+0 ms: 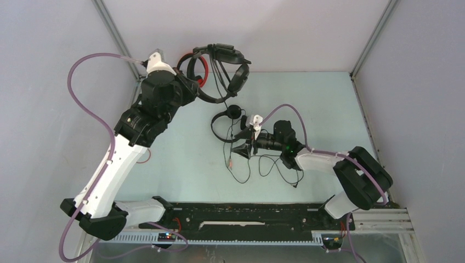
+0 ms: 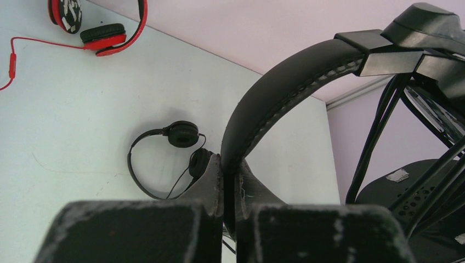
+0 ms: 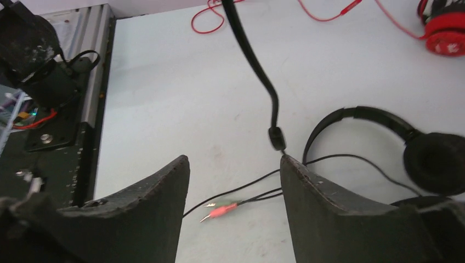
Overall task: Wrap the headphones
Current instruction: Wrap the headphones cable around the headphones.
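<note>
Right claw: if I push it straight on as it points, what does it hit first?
Probably the thin black cable and pink plug lying ahead of the open right claw; depth is unclear.

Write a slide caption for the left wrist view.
Left pincer grips the large black headset by its headband; small black headset and red headset lie on the table.

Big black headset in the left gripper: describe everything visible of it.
The big black headset hangs above the table, the left gripper shut on its padded headband, matte like leatherette with pale stitching. Hard plastic yokes lead to two ear cups near the back wall. Its black cable drops toward the table.
</note>
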Available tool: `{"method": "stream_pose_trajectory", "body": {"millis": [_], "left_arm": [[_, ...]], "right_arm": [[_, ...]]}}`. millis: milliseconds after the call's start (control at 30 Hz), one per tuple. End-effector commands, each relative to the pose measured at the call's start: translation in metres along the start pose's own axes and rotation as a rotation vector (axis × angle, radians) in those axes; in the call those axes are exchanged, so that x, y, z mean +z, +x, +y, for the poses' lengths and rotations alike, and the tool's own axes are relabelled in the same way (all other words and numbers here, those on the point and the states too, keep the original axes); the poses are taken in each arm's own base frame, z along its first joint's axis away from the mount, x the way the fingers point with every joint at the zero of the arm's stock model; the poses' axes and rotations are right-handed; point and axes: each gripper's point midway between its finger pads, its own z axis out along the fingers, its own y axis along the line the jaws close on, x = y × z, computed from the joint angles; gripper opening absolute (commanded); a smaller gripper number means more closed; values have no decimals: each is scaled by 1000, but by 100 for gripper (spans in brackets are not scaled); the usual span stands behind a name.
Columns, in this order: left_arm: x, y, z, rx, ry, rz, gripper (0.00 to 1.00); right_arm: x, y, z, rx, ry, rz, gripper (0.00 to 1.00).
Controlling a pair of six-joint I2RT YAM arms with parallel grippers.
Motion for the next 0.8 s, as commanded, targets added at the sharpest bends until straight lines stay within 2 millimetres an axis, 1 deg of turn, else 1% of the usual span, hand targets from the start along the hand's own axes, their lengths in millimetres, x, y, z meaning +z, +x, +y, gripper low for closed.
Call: {"method": "stream_pose_trajectory", "body": {"millis": [0,67,267,567,667,700,767], "left_arm": [[-15,-38,-29,-56,94,-76,0],[-16,-40,-31,-54,99,-76,0],[-21,-50,-39,-57,115,-84,0],[-22,-52,-44,-60,129,-76,0],[-22,-52,-44,-61,128,-75,0],[-22,-52,-45,-63,129,-75,0],[-23,-53,-45,-61,128,-76,0]], "right_arm": [[14,-26,-11,-138,4,-146,65],[19,-25,-12,-146,-2,-159,66],[29,-24,-26,-169,25,-174,67],[45,-14,-35,-145,36,-179,67],[48,-9,-41,-117,63,-183,65],[48,-6,-43,-106,73,-178,63],[47,-2,-42,-78,74,-168,55]]}}
